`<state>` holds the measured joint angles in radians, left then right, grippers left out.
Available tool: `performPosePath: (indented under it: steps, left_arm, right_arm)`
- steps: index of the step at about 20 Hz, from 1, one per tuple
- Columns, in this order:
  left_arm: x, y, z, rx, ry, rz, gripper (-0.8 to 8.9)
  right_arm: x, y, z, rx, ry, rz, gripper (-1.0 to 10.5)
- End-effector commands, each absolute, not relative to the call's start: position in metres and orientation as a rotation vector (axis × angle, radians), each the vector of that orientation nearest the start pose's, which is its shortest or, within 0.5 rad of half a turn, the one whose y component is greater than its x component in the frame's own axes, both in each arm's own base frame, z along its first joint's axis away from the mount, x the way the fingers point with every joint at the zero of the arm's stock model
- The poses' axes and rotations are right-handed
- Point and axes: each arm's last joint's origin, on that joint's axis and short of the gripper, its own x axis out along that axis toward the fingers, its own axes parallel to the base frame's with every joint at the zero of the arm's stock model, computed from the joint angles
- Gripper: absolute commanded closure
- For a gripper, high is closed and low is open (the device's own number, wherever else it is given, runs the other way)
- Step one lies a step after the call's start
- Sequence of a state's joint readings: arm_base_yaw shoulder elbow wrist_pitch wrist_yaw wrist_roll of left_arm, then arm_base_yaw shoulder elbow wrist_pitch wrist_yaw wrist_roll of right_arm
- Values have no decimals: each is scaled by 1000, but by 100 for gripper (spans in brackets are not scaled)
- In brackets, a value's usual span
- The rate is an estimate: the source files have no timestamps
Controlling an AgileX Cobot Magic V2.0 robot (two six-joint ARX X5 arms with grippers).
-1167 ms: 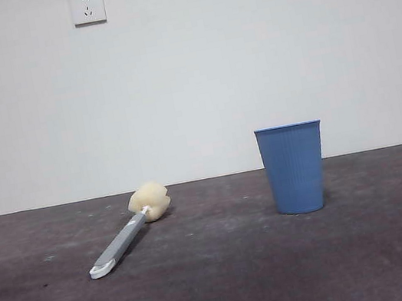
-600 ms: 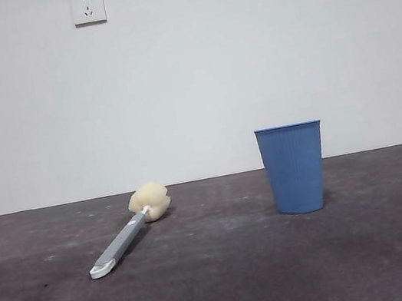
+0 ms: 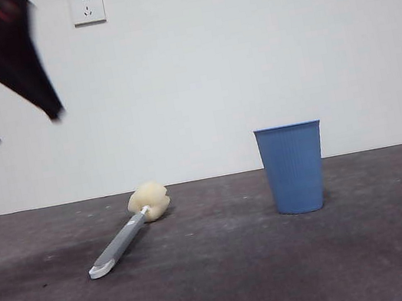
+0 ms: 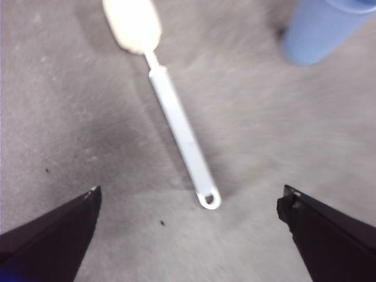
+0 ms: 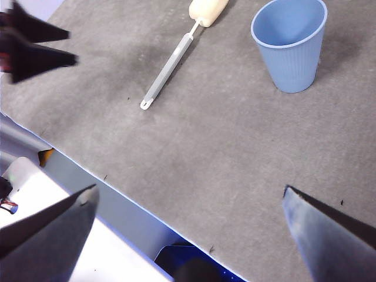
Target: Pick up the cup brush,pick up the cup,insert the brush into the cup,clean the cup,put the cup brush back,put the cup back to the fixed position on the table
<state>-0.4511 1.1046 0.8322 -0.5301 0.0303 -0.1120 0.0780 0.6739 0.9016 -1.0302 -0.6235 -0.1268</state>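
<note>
The left gripper [image 3: 22, 127] is hanging high above the table [image 3: 225, 286] at the far left of the front view, its two black jaws spread wide apart and holding nothing. Seen from its own wrist camera, the left gripper [image 4: 188, 200] is poised over the cup brush [image 4: 176, 126], which is lying flat on the table [image 4: 70, 117] below and between the open jaws, well clear of both. The white looped tip of the handle is the end nearest the gripper, and the cream-yellow sponge head is pointing away from it.

In the front view the cup brush [image 3: 126, 234] is lying below and to the right of the left gripper, its grey handle slanting up toward the sponge head at the back. Farther to the right, well apart from the brush and farther still from the left gripper, the cup [image 3: 294, 169] is standing upright on the table, mouth up; the right wrist view shows its inside to be bare.

The right gripper [image 5: 188, 200] is waiting high and back from the work, jaws spread wide with nothing between them. From there the cup [image 5: 291, 47] and the cup brush [image 5: 176, 56] are both far ahead of it on the table [image 5: 223, 164], the brush to the left of the cup.
</note>
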Motion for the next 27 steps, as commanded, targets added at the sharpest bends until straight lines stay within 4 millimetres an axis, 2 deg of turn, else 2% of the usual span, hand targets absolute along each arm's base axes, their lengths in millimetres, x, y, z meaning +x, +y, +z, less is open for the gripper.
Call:
performPosePath:
  steps: [1, 6, 10, 13, 16, 18, 20, 21, 23, 27]
  left_arm:
    - [215, -116, 243, 69, 875, -371, 280]
    - [244, -146, 199, 66, 951, -357, 280]
    - [255, -154, 172, 90, 993, -312, 280]
    - [259, -156, 160, 105, 1011, -284, 280]
    - [260, -157, 156, 94, 1016, -264, 299]
    - [259, -157, 156, 104, 1018, -254, 465]
    - [258, -157, 155, 101, 1039, -269, 693]
    - [257, -157, 155, 93, 1054, -289, 777]
    - [256, -159, 155, 79, 1069, -320, 816]
    - [253, -160, 154, 81, 1084, -324, 819]
  right_arm:
    - [101, 25, 317, 119, 743, 704, 349]
    - [101, 25, 318, 125, 745, 702, 349]
    - [101, 25, 318, 125, 745, 702, 349]
    - [101, 25, 317, 125, 746, 702, 349]
    - [101, 25, 318, 125, 745, 703, 349]
    - [101, 25, 318, 125, 745, 703, 350]
    - [101, 25, 318, 125, 746, 703, 351]
    - [101, 25, 318, 125, 746, 703, 351]
    - [101, 25, 318, 125, 746, 703, 351]
    - [101, 25, 318, 135, 748, 706, 351]
